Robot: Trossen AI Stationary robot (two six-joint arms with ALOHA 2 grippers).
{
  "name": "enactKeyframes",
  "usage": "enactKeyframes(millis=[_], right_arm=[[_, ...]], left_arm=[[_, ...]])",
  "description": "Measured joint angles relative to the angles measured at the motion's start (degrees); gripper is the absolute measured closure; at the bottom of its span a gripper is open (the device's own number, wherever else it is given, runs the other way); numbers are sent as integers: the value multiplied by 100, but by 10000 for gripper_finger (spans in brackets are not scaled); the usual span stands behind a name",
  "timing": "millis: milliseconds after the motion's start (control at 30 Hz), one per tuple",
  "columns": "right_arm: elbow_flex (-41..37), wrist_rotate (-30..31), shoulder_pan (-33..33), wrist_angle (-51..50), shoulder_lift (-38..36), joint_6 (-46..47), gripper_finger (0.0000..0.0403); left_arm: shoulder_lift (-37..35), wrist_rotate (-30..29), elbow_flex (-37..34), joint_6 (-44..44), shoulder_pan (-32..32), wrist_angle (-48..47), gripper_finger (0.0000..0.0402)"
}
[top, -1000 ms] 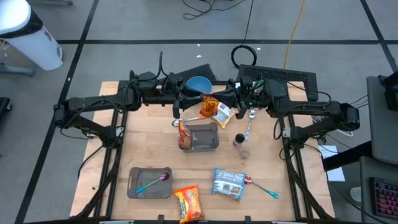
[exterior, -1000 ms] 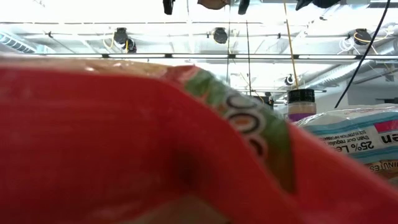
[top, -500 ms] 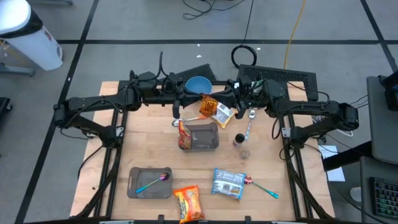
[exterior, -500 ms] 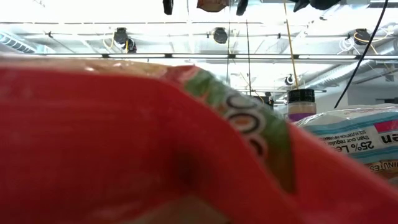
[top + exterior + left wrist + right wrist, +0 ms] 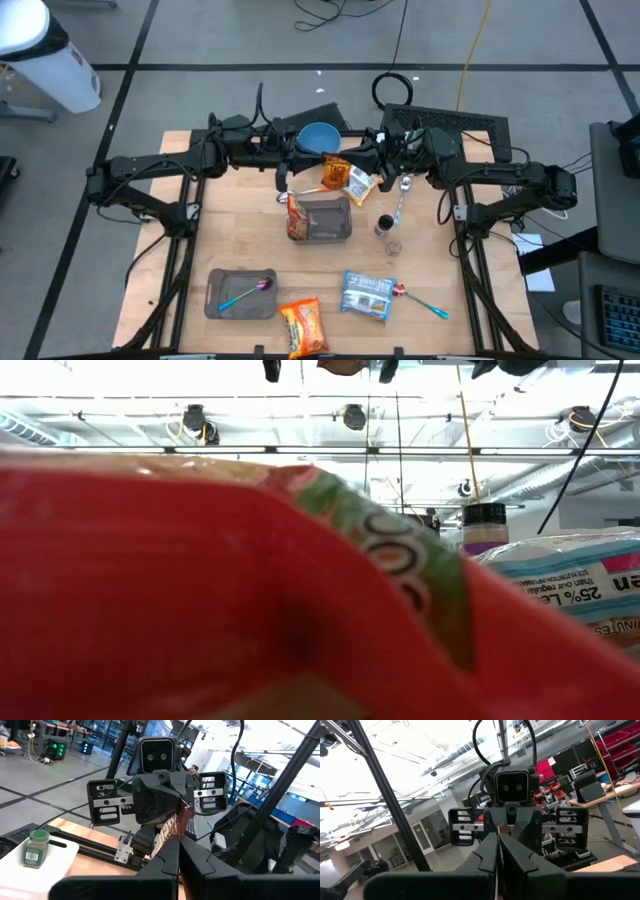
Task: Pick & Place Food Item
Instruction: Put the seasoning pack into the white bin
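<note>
A blue bowl (image 5: 318, 134) sat at the top centre of the surface (image 5: 240, 230), a grey tray (image 5: 325, 222) just below, a spice jar (image 5: 385, 224) to its right. Between them, raised, hung an orange snack bag (image 5: 333, 172). The left gripper (image 5: 308, 166) and the right gripper (image 5: 352, 166) were both clamped on the bag from opposite sides. A red packet (image 5: 200, 590) blocked most of the low view.

Even overhead light falls flat on the desk (image 5: 240, 215) with only faint shadows, while at desk height a red packet (image 5: 200, 590) pressed against the lens is a soft blur and the ceiling lamps (image 5: 352, 415) behind it glare to white.
</note>
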Motion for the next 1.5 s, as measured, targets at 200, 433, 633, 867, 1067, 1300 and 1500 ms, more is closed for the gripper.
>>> enactKeyframes(millis=[200, 433, 633, 867, 1067, 1300, 1500], right_arm=[[0, -286, -163, 40, -2, 211, 329], [44, -1308, -809, -42, -2, 847, 227], [964, -2067, -1289, -1118, -9, 751, 189], [2907, -2076, -1396, -4669, 206, -1148, 191], [4208, -2552, -1443, -6549, 872, -1687, 199], [4798, -2805, -1228, -7601, 1462, -2374, 200], [4843, -2746, -1033, -7908, 1548, -2584, 202]], left_arm=[[4, 205, 0, -16, -2, 17, 399], [4, 529, 0, -134, 0, -9, 400], [4, 629, 0, -186, 0, -29, 400], [4, 625, 0, -103, 0, -431, 401], [4, 625, 0, -96, 0, -505, 401], [2, 624, 2, -91, 7, -706, 401], [2, 560, 2, -70, 7, -1040, 401]])
